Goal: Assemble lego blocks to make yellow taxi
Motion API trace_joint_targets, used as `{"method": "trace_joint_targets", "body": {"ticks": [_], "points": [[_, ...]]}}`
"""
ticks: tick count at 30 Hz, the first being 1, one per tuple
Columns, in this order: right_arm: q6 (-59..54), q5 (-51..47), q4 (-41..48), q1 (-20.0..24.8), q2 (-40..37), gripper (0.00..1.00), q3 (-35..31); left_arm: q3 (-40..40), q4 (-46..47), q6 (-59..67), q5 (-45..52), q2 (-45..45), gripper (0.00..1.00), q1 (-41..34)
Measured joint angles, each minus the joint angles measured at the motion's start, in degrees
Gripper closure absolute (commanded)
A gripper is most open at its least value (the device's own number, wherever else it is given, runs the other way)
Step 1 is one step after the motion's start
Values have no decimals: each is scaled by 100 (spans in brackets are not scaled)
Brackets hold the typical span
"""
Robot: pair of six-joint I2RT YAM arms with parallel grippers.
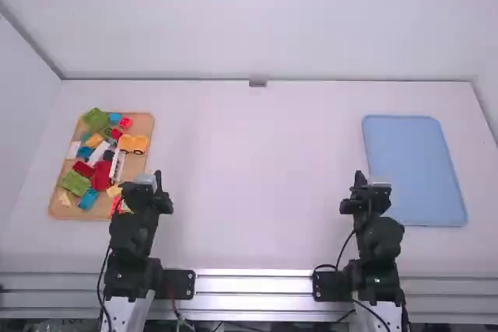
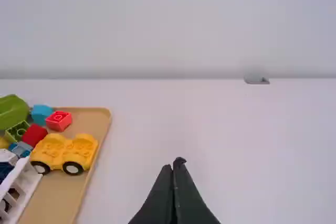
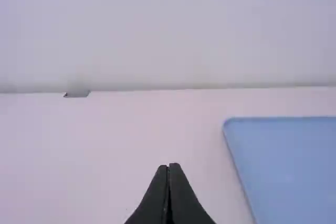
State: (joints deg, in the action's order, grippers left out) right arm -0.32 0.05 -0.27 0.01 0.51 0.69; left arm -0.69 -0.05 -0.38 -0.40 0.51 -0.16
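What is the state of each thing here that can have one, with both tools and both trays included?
Left tool, shut, holding nothing
Right tool, shut, holding nothing
Yellow car base, upright on its wheels, nothing built on top
Brown tray, lying flat, loaded
Blue tray, lying flat

The left robot arm [image 1: 134, 231] has chunky matte-black joints, a white lower link [image 1: 128, 313] and a thin black cable [image 1: 101, 277] along it. A flat black plate [image 1: 179, 284] with small round holes adjoins its base. The right robot arm [image 1: 379, 239] has the same black joints, a white lower link [image 1: 385, 315] and a looping black cable [image 1: 344, 249]. The left gripper [image 1: 159, 179] and right gripper [image 1: 359, 179] are black, with tapering, pointed fingers [image 3: 181, 198].
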Motion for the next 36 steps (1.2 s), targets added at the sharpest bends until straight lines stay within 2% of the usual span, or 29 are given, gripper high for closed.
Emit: {"method": "trace_joint_targets", "body": {"ticks": [8,16,23,36], "points": [[-13,26,-17,0,17,97,0,0,-7,-4,-4,22,97,0],[-42,70,-42,0,367,89,48,-131,-24,-7,-24,433,89,-2],[-136,105,-201,0,938,80,459,-837,96,-28,-90,1117,80,-7],[-363,275,-560,31,2503,55,1486,-2769,376,-114,-328,3252,55,-11]]}}
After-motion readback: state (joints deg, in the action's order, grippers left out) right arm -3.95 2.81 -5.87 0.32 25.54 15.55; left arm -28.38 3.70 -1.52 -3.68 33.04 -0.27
